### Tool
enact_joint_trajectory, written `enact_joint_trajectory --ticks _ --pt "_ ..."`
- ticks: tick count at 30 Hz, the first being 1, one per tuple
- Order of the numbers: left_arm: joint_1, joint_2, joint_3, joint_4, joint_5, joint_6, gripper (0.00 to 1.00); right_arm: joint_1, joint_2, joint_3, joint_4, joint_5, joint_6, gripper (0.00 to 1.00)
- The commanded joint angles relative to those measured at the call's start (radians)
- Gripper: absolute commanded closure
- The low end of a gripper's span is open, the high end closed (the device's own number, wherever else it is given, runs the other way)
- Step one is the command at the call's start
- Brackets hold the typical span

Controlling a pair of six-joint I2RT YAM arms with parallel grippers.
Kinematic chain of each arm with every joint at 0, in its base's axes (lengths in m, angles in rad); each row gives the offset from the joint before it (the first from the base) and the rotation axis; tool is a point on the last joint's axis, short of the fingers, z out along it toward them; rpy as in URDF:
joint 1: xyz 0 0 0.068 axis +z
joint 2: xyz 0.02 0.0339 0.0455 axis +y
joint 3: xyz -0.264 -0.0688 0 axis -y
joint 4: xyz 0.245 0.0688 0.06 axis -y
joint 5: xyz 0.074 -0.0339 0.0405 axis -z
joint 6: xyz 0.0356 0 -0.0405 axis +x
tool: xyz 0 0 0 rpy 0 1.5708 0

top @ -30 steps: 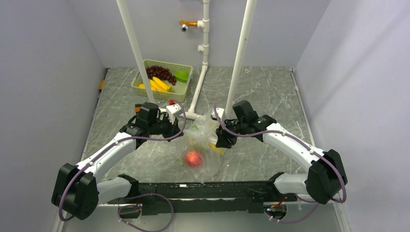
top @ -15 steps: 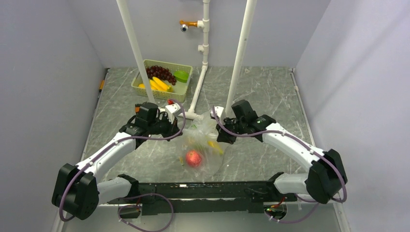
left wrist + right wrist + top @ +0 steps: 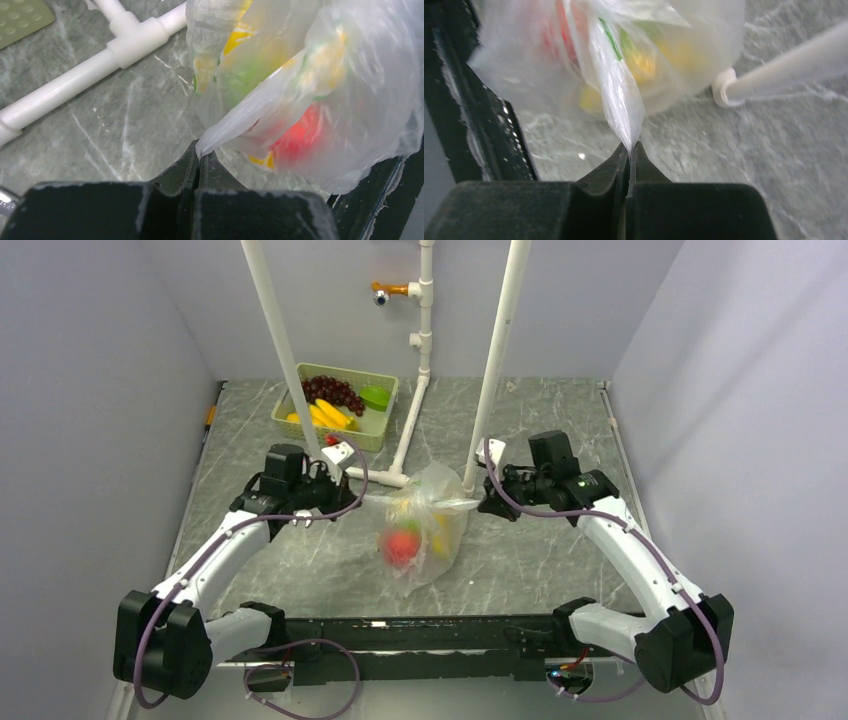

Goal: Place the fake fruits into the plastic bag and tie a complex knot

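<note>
The clear plastic bag (image 3: 428,530) hangs between my two grippers near the table's middle, its top stretched left and right. A red round fruit (image 3: 400,545) and yellow fruit (image 3: 441,538) show through the film. My left gripper (image 3: 352,497) is shut on the bag's left corner (image 3: 210,145). My right gripper (image 3: 482,505) is shut on the right corner (image 3: 628,135). In the left wrist view the red fruit (image 3: 302,135) glows through the plastic bag (image 3: 360,75); in the right wrist view yellow and green fruit (image 3: 644,62) show inside. A knot shows in the middle of the bag's top.
A pale green basket (image 3: 340,405) at the back left holds grapes (image 3: 333,392), bananas (image 3: 325,414) and a green fruit (image 3: 376,397). White pipe posts (image 3: 494,360) rise behind the bag, with a pipe foot (image 3: 125,42) on the marble table. A black rail (image 3: 420,635) runs along the near edge.
Both grippers have pulled apart sideways, left going left and right going right, stretching the bag's top taut. The right gripper closed on the bag's corner. The bag lifted and the fruits shifted.
</note>
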Motion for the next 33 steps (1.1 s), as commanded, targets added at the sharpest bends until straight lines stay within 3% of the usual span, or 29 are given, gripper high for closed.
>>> enact_joint_trajectory --ticks 1,11,18,19,20,22,23,24,27,29,33 --pt "0.128 0.003 -0.021 -0.117 -0.208 0.130 1.00 -0.149 -0.076 -0.076 -0.188 0.104 -0.192 1.00" --pt "0.150 0.089 -0.048 -0.108 -0.243 0.219 1.00 -0.191 -0.115 -0.342 -0.062 0.185 -0.268 1.00" --pt "0.075 0.015 0.006 -0.233 0.088 0.396 1.00 -0.186 -0.129 -0.248 -0.126 0.010 -0.292 1.00" --pt "0.067 0.003 0.014 -0.252 0.121 0.425 0.99 -0.181 -0.126 -0.227 -0.136 -0.017 -0.292 0.90" --pt "0.064 -0.008 0.022 -0.262 0.144 0.444 0.89 -0.178 -0.121 -0.205 -0.156 -0.040 -0.300 0.68" --pt "0.059 -0.020 0.044 -0.293 0.179 0.489 0.55 -0.171 -0.109 -0.159 -0.182 -0.068 -0.294 0.28" --pt "0.054 -0.022 0.062 -0.321 0.186 0.521 0.44 -0.167 -0.108 -0.144 -0.179 -0.072 -0.282 0.11" --pt "0.049 -0.020 0.081 -0.342 0.183 0.550 0.37 -0.165 -0.111 -0.131 -0.175 -0.079 -0.276 0.02" --pt "0.041 -0.003 0.125 -0.409 0.166 0.656 0.24 -0.146 -0.113 -0.112 -0.139 -0.082 -0.238 0.00" --pt "0.034 0.016 0.153 -0.476 0.163 0.775 0.03 -0.098 -0.104 -0.111 -0.085 -0.034 -0.197 0.00" --pt "-0.013 0.043 0.148 -0.439 0.099 0.842 0.03 0.013 -0.069 -0.111 0.014 0.044 -0.159 0.02"
